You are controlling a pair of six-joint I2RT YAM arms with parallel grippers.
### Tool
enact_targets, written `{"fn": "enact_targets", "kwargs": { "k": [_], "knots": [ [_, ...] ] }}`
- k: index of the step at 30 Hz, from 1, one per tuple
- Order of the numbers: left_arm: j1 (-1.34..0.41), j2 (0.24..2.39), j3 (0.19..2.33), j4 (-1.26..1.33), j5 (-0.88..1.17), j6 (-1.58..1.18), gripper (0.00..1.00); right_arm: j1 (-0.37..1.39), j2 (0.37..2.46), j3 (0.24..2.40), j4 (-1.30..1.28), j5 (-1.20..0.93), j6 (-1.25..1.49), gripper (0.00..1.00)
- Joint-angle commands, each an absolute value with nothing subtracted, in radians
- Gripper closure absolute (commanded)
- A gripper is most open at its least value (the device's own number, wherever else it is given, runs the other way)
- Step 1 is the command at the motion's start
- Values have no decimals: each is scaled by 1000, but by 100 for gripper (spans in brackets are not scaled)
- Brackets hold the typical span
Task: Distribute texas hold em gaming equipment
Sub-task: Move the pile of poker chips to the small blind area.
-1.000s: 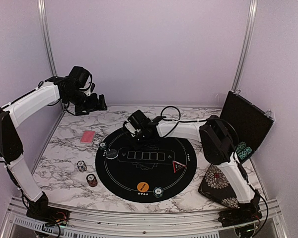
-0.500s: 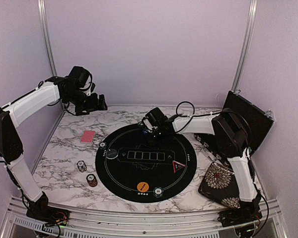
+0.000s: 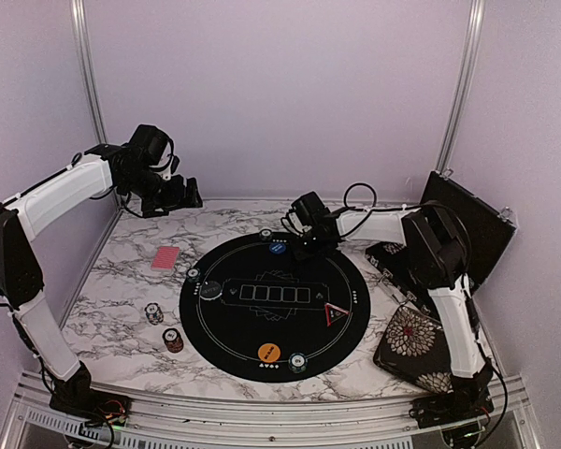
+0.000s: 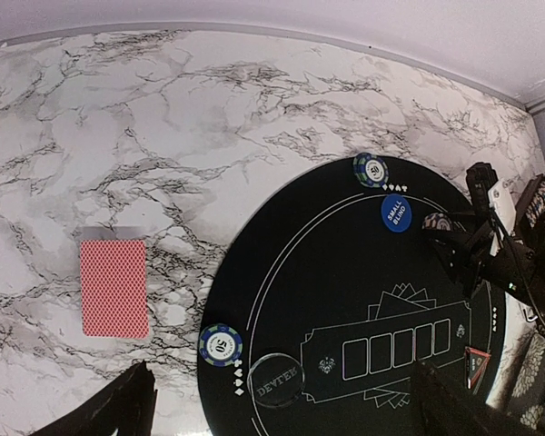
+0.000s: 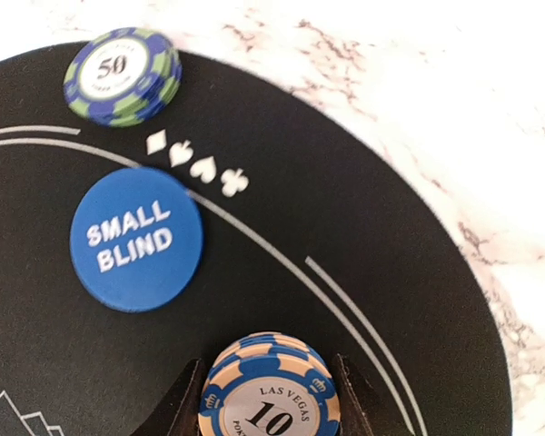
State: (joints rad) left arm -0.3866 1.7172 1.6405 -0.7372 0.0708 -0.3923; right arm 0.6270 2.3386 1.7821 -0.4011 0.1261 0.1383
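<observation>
My right gripper [image 3: 309,247] is over the far edge of the black round mat [image 3: 262,327]. It is shut on a small blue-and-peach "10" chip stack [image 5: 271,392], one finger on each side. Just left of it lie a blue "small blind" disc [image 5: 136,238] and a blue-green "50" chip stack [image 5: 123,74]. The pink-backed cards [image 3: 165,258] rest on the marble left of the mat. My left gripper [image 3: 175,195] hangs open and empty, high at the back left. An orange disc [image 3: 268,353], a dealer disc [image 3: 210,293] and a red-edged triangle [image 3: 335,314] lie on the mat.
Two chip stacks [image 3: 153,312] [image 3: 173,340] stand on the marble at the front left. More chip stacks sit at the mat's left edge [image 3: 194,274] and near edge [image 3: 298,360]. The floral pouch [image 3: 413,346] lies at the front right, and the black case [image 3: 463,234] leans at the right wall.
My right gripper has carried its chip stack rightward along the mat's far edge. That uncovers the blue disc and the "50" stack. The left arm has not moved.
</observation>
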Motion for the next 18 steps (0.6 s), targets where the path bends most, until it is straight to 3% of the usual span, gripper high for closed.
{"fn": "enact_targets", "kwargs": {
  "k": [1, 18],
  "knots": [
    [-382, 1697, 1631, -723, 77, -381, 1, 591, 2441, 1842, -480, 180, 120, 67],
    [-382, 1726, 1641, -717, 91, -376, 1, 575, 2598, 2100, -543, 169, 97, 67]
  ]
}}
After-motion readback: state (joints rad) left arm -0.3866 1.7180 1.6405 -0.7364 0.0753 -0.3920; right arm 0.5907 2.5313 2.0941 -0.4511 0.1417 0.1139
